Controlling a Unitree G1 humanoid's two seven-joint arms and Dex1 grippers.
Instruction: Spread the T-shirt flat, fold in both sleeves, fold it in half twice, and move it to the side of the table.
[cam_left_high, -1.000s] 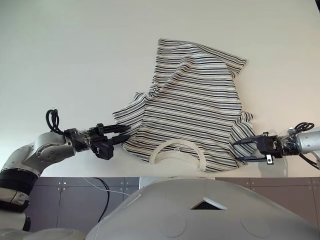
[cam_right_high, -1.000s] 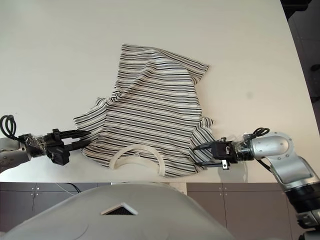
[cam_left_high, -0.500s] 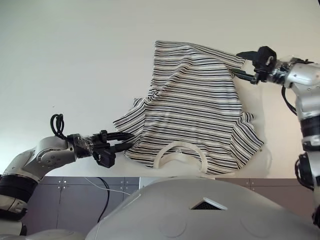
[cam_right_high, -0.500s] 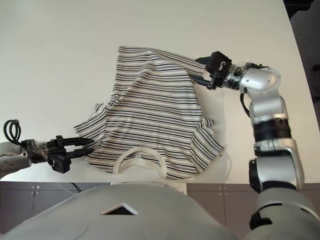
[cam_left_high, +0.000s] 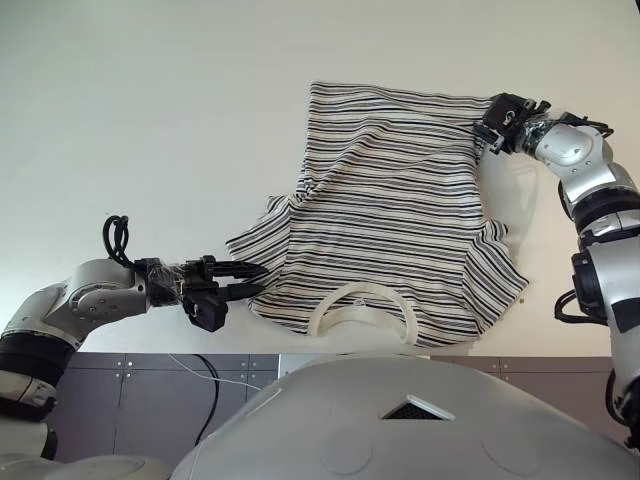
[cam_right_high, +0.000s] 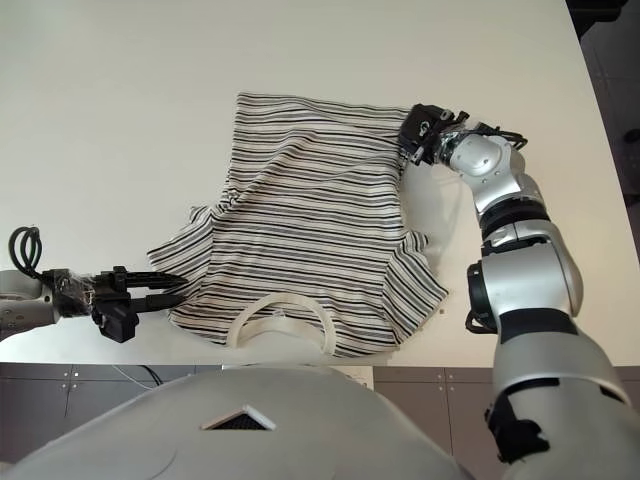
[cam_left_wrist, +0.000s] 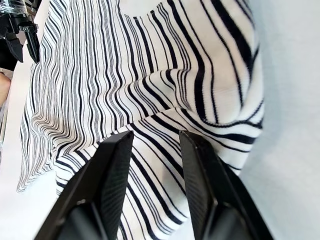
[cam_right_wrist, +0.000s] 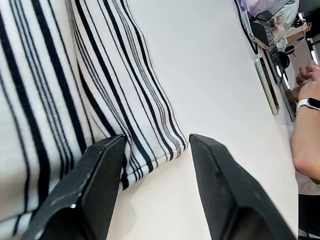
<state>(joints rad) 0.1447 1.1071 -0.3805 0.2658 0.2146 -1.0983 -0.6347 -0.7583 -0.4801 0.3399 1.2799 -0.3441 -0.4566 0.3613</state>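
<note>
Black-and-white striped T-shirt (cam_left_high: 390, 210), white table (cam_left_high: 150, 120)

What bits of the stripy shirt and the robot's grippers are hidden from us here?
- T-shirt underside: eye views, covered by its own top layer.
- Left sleeve shape: eye views, bunched folds hide it.
- Right gripper: eye views, its own body hides part of its fingers.
- Rest of the T-shirt: left wrist view, cut off by the picture's edges.
</note>
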